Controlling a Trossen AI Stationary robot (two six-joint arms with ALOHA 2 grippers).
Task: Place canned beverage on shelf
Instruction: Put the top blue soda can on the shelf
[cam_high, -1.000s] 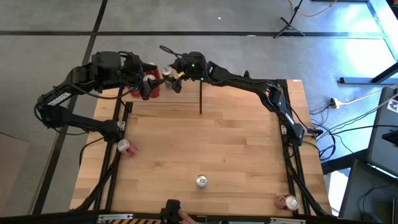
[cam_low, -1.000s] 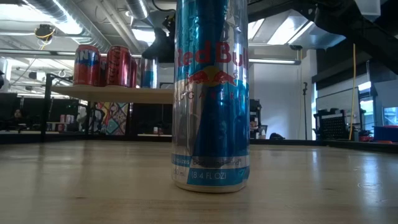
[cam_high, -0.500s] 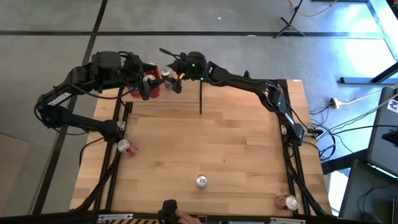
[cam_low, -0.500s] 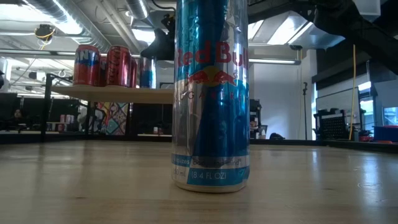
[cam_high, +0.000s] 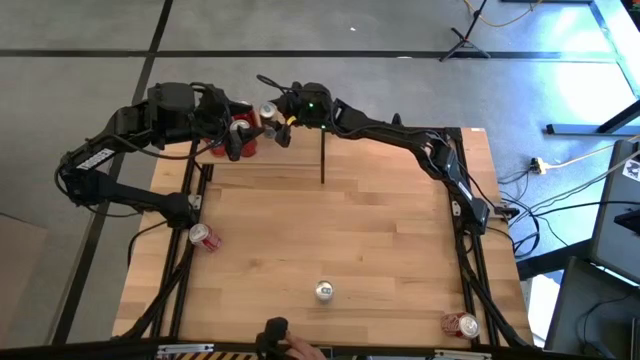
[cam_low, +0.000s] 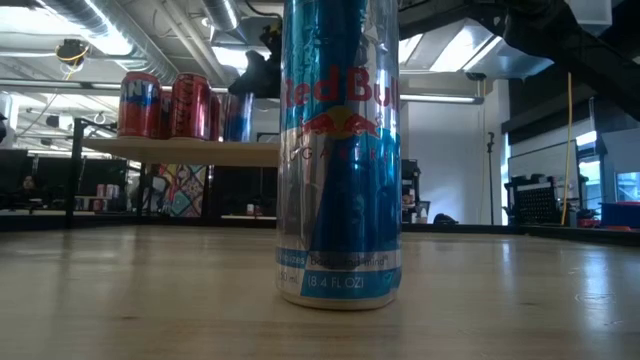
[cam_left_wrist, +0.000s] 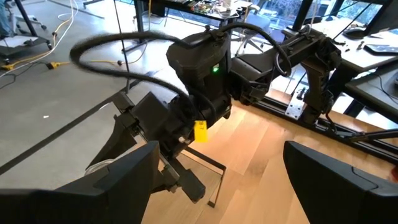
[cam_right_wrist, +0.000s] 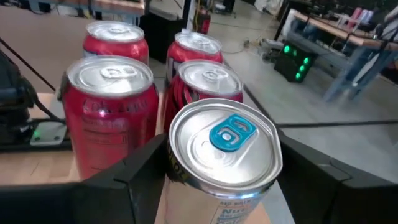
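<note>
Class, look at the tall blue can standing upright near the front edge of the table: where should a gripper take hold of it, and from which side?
Grip the blue can around the middle of its straight wall, coming in level from the side. It stands upright and alone on the table, so its round sides look free all round; its narrow top offers little to pinch.

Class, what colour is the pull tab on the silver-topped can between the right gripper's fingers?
Blue, on the silver-topped can; the right wrist view shows it best.

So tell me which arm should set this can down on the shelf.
Right. Its hand already grips the silver can beside the red cans on the shelf; the left hand is open and empty.
</note>
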